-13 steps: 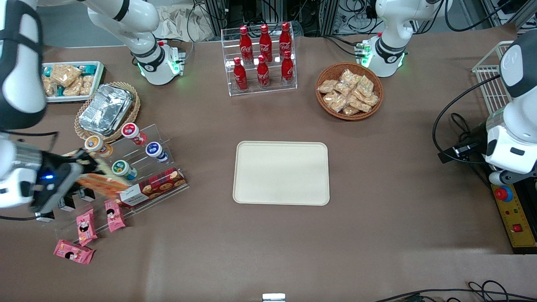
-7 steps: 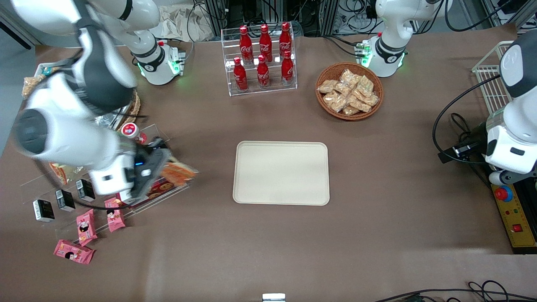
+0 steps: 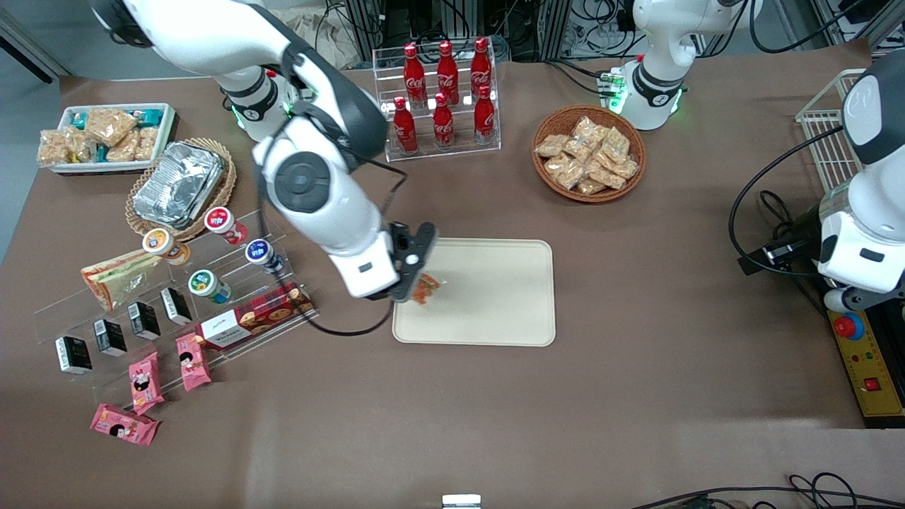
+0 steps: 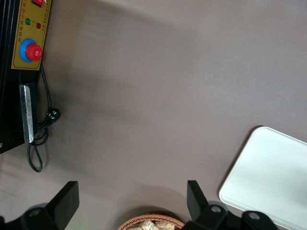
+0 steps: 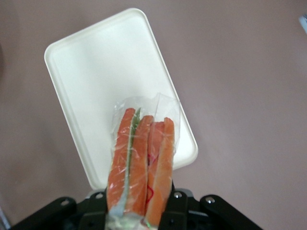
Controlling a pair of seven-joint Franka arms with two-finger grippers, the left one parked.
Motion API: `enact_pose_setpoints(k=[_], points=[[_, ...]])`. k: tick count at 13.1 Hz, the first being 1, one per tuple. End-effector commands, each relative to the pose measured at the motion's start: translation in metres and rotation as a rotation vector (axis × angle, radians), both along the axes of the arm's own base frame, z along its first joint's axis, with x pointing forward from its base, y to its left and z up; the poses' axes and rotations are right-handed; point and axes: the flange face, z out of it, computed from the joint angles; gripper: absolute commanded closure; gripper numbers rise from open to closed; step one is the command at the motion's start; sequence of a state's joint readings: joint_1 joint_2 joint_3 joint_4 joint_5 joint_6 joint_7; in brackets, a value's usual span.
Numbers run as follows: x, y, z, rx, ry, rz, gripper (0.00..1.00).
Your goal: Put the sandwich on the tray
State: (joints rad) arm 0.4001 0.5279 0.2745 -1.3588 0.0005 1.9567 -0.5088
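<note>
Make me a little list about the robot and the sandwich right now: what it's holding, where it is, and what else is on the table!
holding: the gripper is shut on the sandwich
where: above the edge of the tray nearest the working arm's end
on tray yet: no, sandwich is held in the air
tray: nothing lying on it
other sandwich: greenish one on the clear rack
also there: cola bottles, snack basket

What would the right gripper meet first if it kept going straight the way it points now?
Most likely the tray. The gripper, shut on the sandwich, points down at the tray's bare surface, so the sandwich would touch first; height above it is unclear.
</note>
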Motion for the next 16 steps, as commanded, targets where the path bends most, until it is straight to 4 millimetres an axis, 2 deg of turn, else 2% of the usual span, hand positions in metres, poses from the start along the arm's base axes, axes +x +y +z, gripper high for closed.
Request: enact_pose_setpoints(k=[1,4,8,12,16], points=[[-0.002,0.032,-0.042,-0.048,-0.063,0.064,0.62],[-0.017,0.065,-0.083,-0.116,-0.13,0.169,0.62],[-0.018,0.085,-0.124,-0.12,-0.221,0.241,0.62],[-0.015,0.086,-0.164,-0.152,-0.263,0.302,0.62],[-0.012,0.084,-0.19,-0.15,-0.264,0.337,0.62]])
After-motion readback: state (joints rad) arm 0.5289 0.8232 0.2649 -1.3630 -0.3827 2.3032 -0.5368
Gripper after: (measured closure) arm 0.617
